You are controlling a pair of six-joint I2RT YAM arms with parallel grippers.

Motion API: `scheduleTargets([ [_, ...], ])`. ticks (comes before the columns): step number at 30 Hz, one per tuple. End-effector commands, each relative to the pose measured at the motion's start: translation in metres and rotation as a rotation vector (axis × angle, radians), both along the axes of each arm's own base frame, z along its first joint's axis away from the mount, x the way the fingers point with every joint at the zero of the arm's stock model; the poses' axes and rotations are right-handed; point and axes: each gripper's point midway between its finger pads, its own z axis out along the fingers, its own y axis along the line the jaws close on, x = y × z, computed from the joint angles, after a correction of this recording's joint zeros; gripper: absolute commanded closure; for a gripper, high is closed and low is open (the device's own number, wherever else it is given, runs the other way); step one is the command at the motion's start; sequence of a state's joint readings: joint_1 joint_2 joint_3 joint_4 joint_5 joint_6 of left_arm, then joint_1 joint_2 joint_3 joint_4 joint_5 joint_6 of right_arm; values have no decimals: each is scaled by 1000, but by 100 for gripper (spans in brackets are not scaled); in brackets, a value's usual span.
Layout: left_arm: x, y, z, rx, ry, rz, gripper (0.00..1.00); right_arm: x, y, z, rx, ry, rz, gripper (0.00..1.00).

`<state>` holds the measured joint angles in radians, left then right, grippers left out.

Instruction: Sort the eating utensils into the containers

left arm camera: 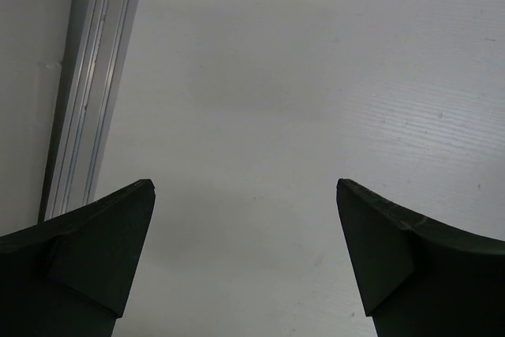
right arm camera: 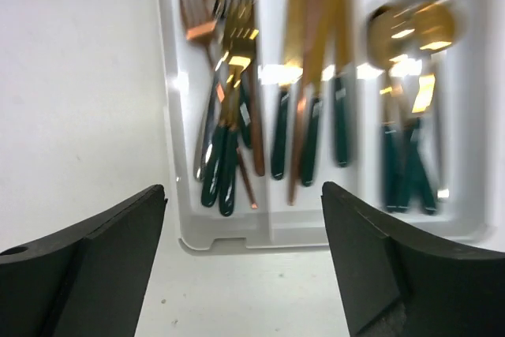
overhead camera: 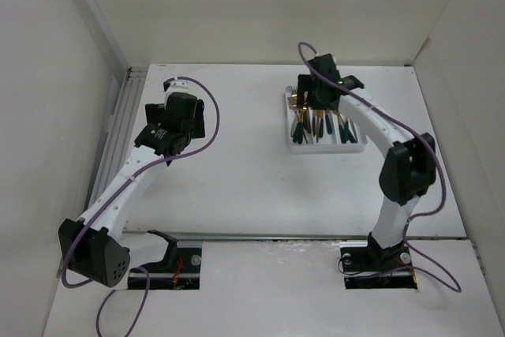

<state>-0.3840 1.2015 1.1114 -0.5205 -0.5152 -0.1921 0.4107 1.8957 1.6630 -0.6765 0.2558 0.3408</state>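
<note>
Bolted at the near edge of the table (overhead camera: 252,187), the two bases sit side by side, and from them the arms take quite different poses. From its base the left arm (overhead camera: 118,191) leans up and to the right in one long slope, with its wrist over the bare left part of the table, just beside the aluminium rail (left arm camera: 91,76) that runs along that side. From its wrist camera, the left gripper (left arm camera: 245,195) has its two dark fingers spread wide with nothing between them but white tabletop. On the other side, the right arm (overhead camera: 387,219) rises steeply from its base to a dark elbow, then bends and stretches away and somewhat to the left, so its wrist hangs above the white tray (overhead camera: 296,146) near the back of the table. Seen from its own camera, the right gripper (right arm camera: 243,187) is spread wide and holds nothing, poised over the tray's near end wall. Past the fingertips, the tray's three long compartments are filled: forks (right arm camera: 225,76) in the left one, partly crossed over each other, knives (right arm camera: 312,76) in the middle one, and spoons (right arm camera: 406,37) in the right one. Most lie with their dark green handles toward the gripper and their gold heads toward the far end.
</note>
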Motion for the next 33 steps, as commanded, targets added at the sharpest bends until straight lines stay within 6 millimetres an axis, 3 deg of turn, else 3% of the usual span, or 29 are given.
scheduleTargets([
  [1,1,3,29,-31,-97,11,0,2,-56,111,13,-234,-151,15],
  [2,-2,4,27,-31,-97,11,0,1,-87,118,-8,-242,-222,13],
  [5,-6,6,26,-32,-100,11,0,-28,-144,130,-73,-238,-353,9],
  [6,-7,6,27,-37,-113,11,0,-38,-179,132,-103,-240,-441,7],
  [7,-7,6,27,-37,-113,11,0,-50,-197,124,-116,-222,-490,7],
  [8,-9,7,27,-39,-116,11,0,-69,-216,138,-118,-252,-541,5],
  [9,-12,8,27,-40,-118,11,0,-85,-250,140,-147,-261,-648,2],
  [10,-10,7,28,-43,-127,11,0,-102,-267,128,-178,-234,-700,0],
  [12,-14,6,30,-60,-135,-4,0,-132,-294,137,-213,-277,-813,0],
  [13,-15,6,26,-57,-127,-4,0,-153,-316,124,-259,-239,-893,0],
  [16,-17,1,29,-85,-140,-32,0,-179,-334,120,-231,-255,-982,0],
  [17,-18,4,33,-89,-153,-23,0,-182,-330,112,-218,-239,-967,0],
  [18,-19,3,28,-91,-141,-30,0,-185,-326,116,-189,-265,-961,0],
  [21,-24,4,27,-106,-146,-38,0,-183,-315,120,-126,-297,-928,0],
  [33,-35,9,38,-206,-203,-55,0,-196,-308,138,-98,-329,-922,0],
])
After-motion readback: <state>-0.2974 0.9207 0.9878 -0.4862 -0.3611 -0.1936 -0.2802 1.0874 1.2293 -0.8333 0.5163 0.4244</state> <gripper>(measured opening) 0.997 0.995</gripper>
